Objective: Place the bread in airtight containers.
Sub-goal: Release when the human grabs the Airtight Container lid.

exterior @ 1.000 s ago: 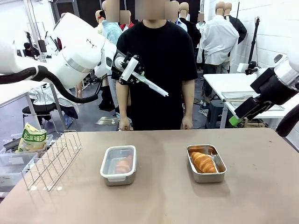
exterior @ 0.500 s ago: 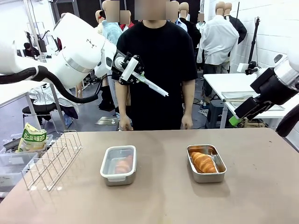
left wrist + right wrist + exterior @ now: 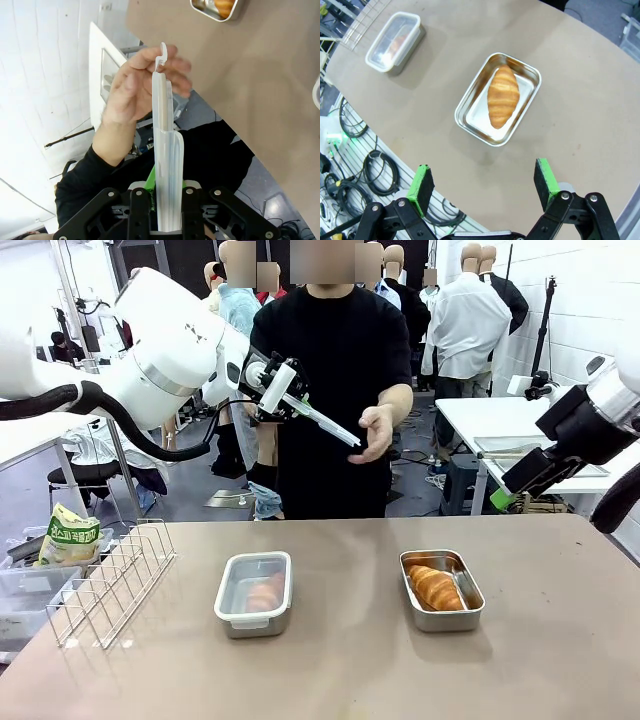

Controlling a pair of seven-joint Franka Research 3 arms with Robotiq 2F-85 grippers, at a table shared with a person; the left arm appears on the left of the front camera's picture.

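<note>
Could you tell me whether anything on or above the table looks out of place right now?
One thing stands out: the right-hand container sits open with its bread exposed, while its lid is up in the air, clamped edge-on in the left gripper, with the person's hand at its far end. The other container is lidded.

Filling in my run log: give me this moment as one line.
left end effector: shut on lid | person's hand: at lid's far end | right end effector: open | right container: uncovered, bread inside | left container: lidded

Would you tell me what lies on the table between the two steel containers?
Nothing: bare tabletop separates the lidded container from the open container, per the front view.
</note>
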